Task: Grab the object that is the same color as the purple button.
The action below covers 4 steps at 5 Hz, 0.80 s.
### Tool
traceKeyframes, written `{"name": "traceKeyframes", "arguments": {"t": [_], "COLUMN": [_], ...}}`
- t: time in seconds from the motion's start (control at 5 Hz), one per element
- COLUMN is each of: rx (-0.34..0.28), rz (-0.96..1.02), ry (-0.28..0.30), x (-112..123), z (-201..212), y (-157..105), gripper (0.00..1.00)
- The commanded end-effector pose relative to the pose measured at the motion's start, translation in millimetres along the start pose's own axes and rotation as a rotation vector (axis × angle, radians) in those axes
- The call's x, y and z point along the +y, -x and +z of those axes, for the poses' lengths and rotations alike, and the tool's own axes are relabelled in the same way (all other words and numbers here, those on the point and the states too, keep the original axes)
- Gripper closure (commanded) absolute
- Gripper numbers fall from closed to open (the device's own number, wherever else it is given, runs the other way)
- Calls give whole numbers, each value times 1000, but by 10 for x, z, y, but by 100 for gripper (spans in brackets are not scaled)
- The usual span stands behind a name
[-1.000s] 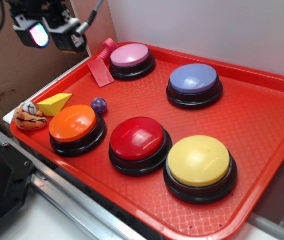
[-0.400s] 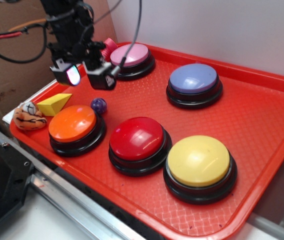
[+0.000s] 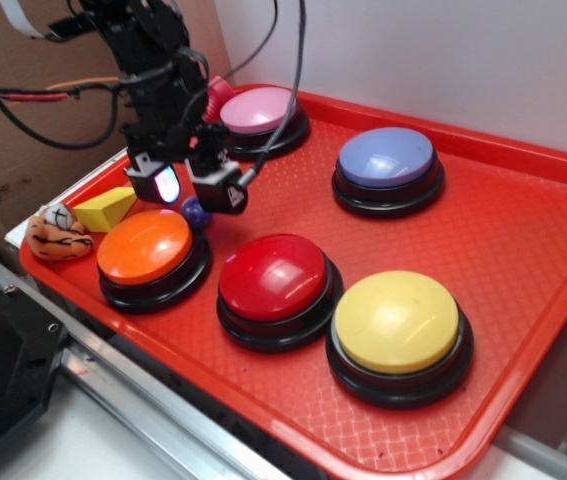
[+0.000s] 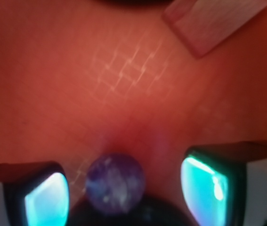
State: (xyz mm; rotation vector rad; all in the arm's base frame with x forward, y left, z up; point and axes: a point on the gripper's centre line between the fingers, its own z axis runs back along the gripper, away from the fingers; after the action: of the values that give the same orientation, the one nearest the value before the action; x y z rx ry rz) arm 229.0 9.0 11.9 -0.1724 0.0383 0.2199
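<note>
The small purple speckled ball (image 3: 194, 211) lies on the red tray (image 3: 523, 230) beside the orange button (image 3: 145, 245). My gripper (image 3: 192, 188) hangs just above it, open, one finger on each side. In the wrist view the ball (image 4: 115, 182) sits between the two glowing pads (image 4: 46, 197), nearer the left one, with gaps on both sides. The lavender-blue purple button (image 3: 387, 157) stands at the tray's far right.
A pink button (image 3: 259, 110), red button (image 3: 274, 277) and yellow button (image 3: 397, 322) stand on the tray. A yellow wedge (image 3: 105, 208) and a small plush toy (image 3: 57, 234) lie at the left edge. A pink-red bolt toy (image 4: 213, 23) lies behind the gripper.
My gripper has come down and toward the front, from above the tray's back left corner to just over the purple ball, still open.
</note>
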Motion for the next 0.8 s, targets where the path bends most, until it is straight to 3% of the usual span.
{"name": "traceKeyframes", "arguments": {"t": [0.0, 0.2, 0.6], "rx": [-5, -12, 33], "rz": [-11, -12, -2], "ry": [-25, -27, -11], "x": [-14, -8, -22], "z": [-91, -29, 276], "y": [-79, -87, -103], "gripper": [15, 100, 100]}}
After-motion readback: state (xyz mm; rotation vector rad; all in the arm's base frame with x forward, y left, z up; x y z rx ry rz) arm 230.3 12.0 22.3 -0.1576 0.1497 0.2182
